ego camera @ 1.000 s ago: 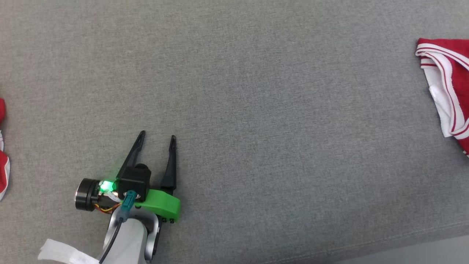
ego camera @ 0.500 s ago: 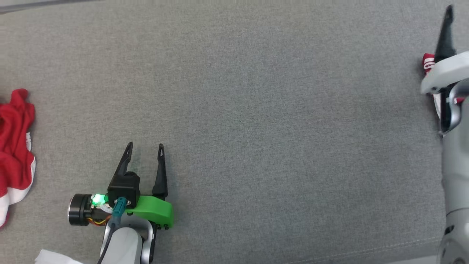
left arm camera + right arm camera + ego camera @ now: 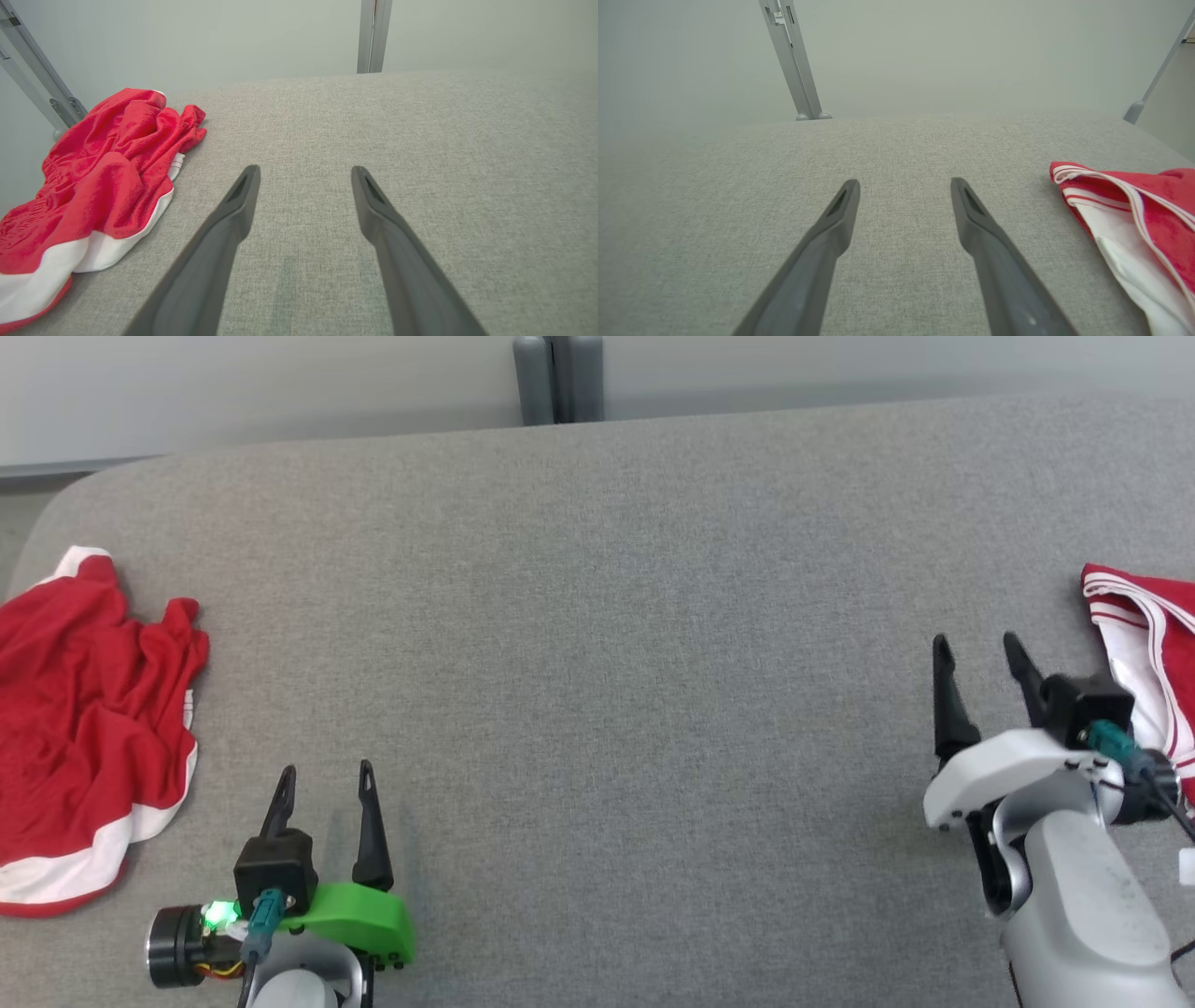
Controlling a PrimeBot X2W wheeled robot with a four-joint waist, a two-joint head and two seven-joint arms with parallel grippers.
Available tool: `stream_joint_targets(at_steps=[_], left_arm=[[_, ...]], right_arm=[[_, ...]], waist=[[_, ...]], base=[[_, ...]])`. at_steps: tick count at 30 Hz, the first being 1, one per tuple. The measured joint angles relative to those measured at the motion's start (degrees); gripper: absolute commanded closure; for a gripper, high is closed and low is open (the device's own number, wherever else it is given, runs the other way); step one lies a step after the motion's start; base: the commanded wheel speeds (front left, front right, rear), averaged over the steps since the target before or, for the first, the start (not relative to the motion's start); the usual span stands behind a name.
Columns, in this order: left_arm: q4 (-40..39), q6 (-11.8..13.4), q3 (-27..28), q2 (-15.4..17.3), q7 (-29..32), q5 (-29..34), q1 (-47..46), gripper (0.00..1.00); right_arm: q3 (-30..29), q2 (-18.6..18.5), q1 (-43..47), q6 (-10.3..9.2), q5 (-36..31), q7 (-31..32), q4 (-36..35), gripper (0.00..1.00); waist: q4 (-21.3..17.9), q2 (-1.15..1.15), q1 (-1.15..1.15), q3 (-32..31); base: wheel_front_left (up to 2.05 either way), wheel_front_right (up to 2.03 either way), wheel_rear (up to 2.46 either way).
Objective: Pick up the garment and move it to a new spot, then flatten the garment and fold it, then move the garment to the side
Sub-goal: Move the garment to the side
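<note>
Grey surface [image 3: 597,616] holds crumpled garment [image 3: 84,709] left, striped garment [image 3: 1153,644] right; left pincer [image 3: 325,768] and right pincer [image 3: 976,638] gape empty.

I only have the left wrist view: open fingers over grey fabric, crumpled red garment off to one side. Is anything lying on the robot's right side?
Observer: Yes. A second red garment with white striped trim lies at the right edge of the grey surface.
Operator: Where is the right gripper?
Observer: The right gripper sits just left of that garment, open and holding nothing.
Operator: Touching it?
Observer: No. In the right wrist view its fingers stand apart from the cloth, with bare fabric between.
</note>
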Motion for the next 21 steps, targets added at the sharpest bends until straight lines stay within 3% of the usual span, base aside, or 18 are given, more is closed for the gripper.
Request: stream_joint_targets(at_steps=[9,21], left_arm=[[0.3,0.2,2.1,-0.1,0.0,-0.9,4.0,0.00],[-0.3,0.4,3.7,-0.1,0.0,-1.3,6.4,0.00]], right_arm=[[1.5,2.2,6.8,0.01,2.0,0.0,-1.5,0.00],[4.3,2.4,8.8,0.00,5.4,0.0,-2.7,0.00]], waist=[[1.4,0.00,0.00,-6.2],[0.9,0.00,0.00,-10.9]], base=[[0.00,0.00,0.00],[0.00,0.00,0.00]])
